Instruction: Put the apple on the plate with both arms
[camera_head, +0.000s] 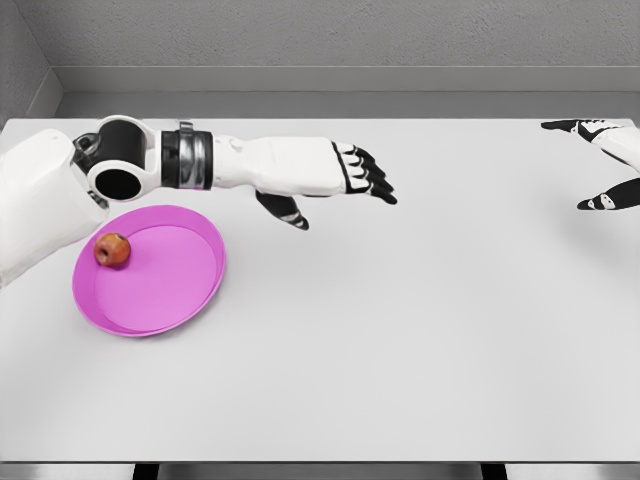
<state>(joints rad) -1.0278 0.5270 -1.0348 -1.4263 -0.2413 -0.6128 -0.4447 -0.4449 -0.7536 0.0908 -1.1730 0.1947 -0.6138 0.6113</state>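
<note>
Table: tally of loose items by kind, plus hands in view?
Apple: 1, on the plate
Plate: 1, pink
Hands: 2, left hand and right hand, both with fingers open, holding nothing
Total: 4

A small round red-orange apple (112, 250) sits near the left edge of a shallow magenta plastic plate (190, 290), at the left edge of the plain white table (400, 340).

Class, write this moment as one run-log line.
apple: on plate, near its left rim | left hand: open, over table | right hand: open, far right
</note>
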